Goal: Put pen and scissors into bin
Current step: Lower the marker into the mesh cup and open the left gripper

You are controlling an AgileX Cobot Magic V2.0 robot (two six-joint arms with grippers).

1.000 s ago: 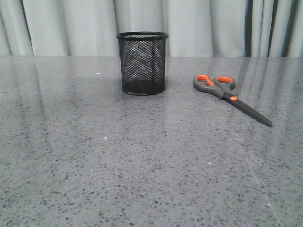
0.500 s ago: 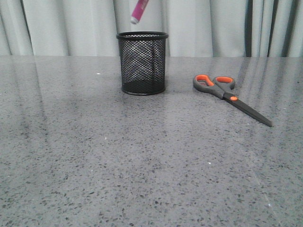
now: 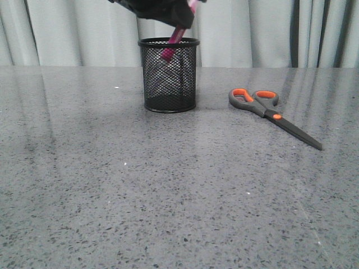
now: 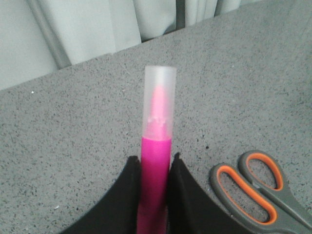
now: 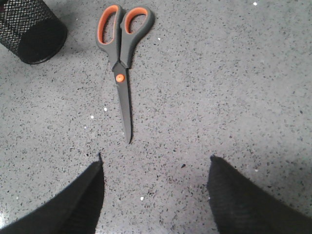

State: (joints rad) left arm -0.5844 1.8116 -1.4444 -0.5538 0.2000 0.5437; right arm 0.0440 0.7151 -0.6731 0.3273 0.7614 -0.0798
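Observation:
The black wire-mesh bin stands on the table at the back centre. My left gripper hangs just above its rim, shut on the magenta pen. The pen is tilted, and its lower end shows through the mesh inside the bin. In the left wrist view the pen sits clamped between the black fingers, its clear cap pointing away from them. The scissors lie flat to the right of the bin, blades pointing toward the front right. My right gripper hovers open above the table near the tip of the scissors, holding nothing.
Grey speckled tabletop spreads in front of the bin and the scissors. Pale curtains hang behind the table's far edge. The right wrist view catches the bin at its corner.
The pen has come down from above the bin until its lower end is inside it. My left gripper has dropped into the front view. The scissors have not moved.

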